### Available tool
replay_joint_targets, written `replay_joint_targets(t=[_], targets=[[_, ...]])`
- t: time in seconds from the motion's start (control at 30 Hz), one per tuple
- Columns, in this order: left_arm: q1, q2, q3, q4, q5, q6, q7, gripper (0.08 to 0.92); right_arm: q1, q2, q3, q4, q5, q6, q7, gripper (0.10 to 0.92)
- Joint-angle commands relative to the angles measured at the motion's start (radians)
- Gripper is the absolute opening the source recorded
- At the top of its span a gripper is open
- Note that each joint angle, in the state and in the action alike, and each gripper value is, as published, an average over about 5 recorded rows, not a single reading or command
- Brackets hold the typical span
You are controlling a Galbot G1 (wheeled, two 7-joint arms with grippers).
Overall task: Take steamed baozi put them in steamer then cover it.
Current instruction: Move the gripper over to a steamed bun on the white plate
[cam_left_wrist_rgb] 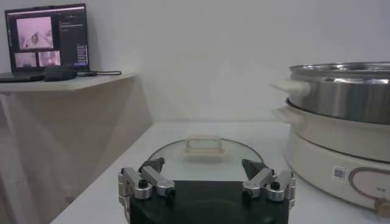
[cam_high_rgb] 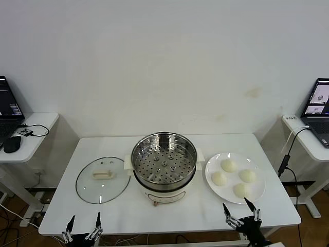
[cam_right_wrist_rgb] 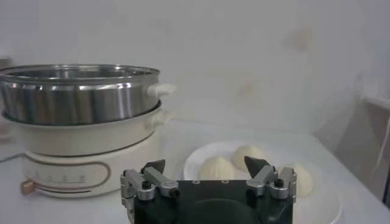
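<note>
The steamer (cam_high_rgb: 163, 164) stands mid-table, a shiny steel pot with a perforated tray on a cream base, uncovered and holding nothing. Several cream-white baozi (cam_high_rgb: 229, 165) lie on a white plate (cam_high_rgb: 212, 165) to its right. The glass cover (cam_high_rgb: 103, 179) with its cream bar handle lies flat to the steamer's left. My left gripper (cam_high_rgb: 83, 223) hangs open at the table's near edge, just in front of the cover (cam_left_wrist_rgb: 203, 150). My right gripper (cam_high_rgb: 239, 209) is open at the near edge in front of the plate, with the baozi (cam_right_wrist_rgb: 217, 168) just beyond its fingertips and nothing between them.
Side tables with laptops (cam_high_rgb: 9, 109) (cam_high_rgb: 318, 110) flank the white table (cam_high_rgb: 103, 144); a mouse (cam_high_rgb: 11, 144) sits on the left one. Cables hang down beside the right table. A white wall runs behind.
</note>
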Motion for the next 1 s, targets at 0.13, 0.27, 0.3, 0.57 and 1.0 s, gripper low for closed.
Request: replay_joint_targets(t=[0.13,0.27,0.3,0.57,1.0], targets=[[-0.012,0.004,0.001,-0.001,0.05,0.043,-0.003,0.823,0.174,-0.14,0.086,-0.059,-0.264,-0.058,0.0,0.823],[-0.014,0.006,0.004,-0.006,0.074,0.045,-0.003,0.823,0.297,-0.251,0.087,-0.129,-0.383,-0.132,-0.041,0.823],[-0.014,0.007,0.004,-0.006,0.079,0.045,-0.003,0.823,0.332,-0.28,0.08,-0.153,-0.411,-0.149,-0.061,0.823],[-0.018,0.008,-0.006,-0.006,0.114,0.042,-0.009,0.823,0.644,-0.488,-0.067,-0.376,-0.54,-0.166,-0.321,0.823],[-0.027,-0.013,-0.035,-0.008,0.122,0.043,-0.017,0.823,1.292,-0.618,-0.673,-0.744,-0.605,-0.066,-0.748,0.823]])
